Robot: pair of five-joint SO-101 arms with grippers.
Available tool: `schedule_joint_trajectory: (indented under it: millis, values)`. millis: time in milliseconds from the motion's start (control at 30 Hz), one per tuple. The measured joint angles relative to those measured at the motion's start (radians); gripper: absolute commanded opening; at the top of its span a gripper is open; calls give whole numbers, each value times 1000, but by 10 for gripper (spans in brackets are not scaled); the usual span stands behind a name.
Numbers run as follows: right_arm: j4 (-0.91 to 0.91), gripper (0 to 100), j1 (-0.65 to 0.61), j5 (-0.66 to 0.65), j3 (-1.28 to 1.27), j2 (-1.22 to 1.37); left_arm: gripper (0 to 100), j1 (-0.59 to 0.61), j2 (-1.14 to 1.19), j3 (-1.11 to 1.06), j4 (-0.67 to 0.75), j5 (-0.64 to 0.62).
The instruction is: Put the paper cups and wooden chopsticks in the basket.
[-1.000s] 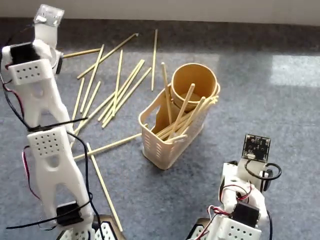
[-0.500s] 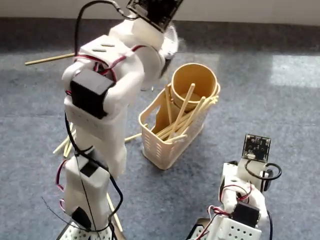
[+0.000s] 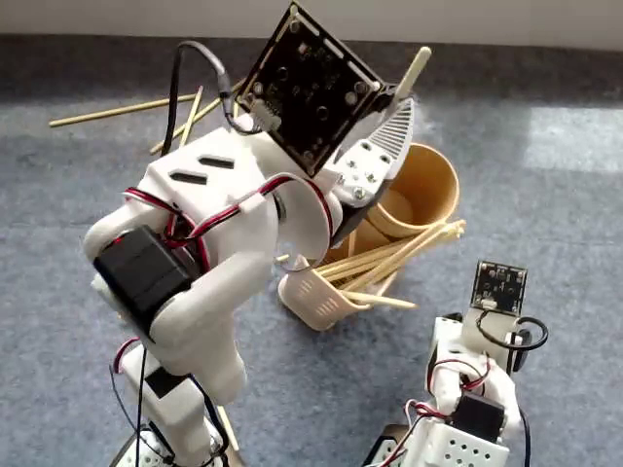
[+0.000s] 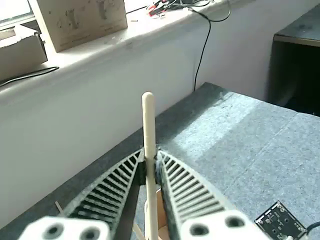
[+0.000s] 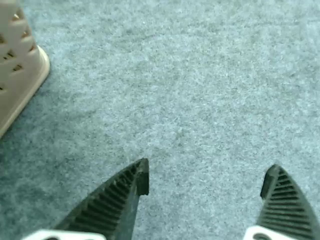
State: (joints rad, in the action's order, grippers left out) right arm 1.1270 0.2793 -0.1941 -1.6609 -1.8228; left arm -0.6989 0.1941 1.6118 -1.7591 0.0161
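My left gripper [image 3: 403,100] is raised above the basket [image 3: 316,302], shut on one wooden chopstick [image 3: 418,64] that sticks up past its tips. In the left wrist view the chopstick [image 4: 147,120] stands clamped between the ribbed fingers [image 4: 182,182]. A tan paper cup [image 3: 428,195] sits in the basket, leaning to the right. Several chopsticks [image 3: 409,253] poke out of the basket toward the right. My right gripper [image 5: 205,182] hangs open over bare carpet, near a corner of the basket [image 5: 20,75].
Loose chopsticks [image 3: 107,109] lie on the grey carpet at the back left, partly hidden by the left arm [image 3: 224,243]. The right arm [image 3: 482,389] rests at the front right. Open carpet lies to the right of the basket.
The left arm has swung from the far left to above the basket with a chopstick in its gripper. The basket and cup have shifted and lean to the right. The right arm kept still.
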Motion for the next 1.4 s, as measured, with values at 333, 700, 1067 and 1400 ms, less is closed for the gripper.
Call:
schedule_joint_trajectory:
  millis: [333,700,1067,1400]
  values:
    - [0,347,0,0,0,0,4,40,-6,0,-5,0]
    - [0,347,0,0,0,0,66,94,40,2,-5,63]
    - [0,347,0,0,0,0,89,103,46,2,-5,63]
    - [0,347,0,0,0,0,91,456,49,-61,-5,63]
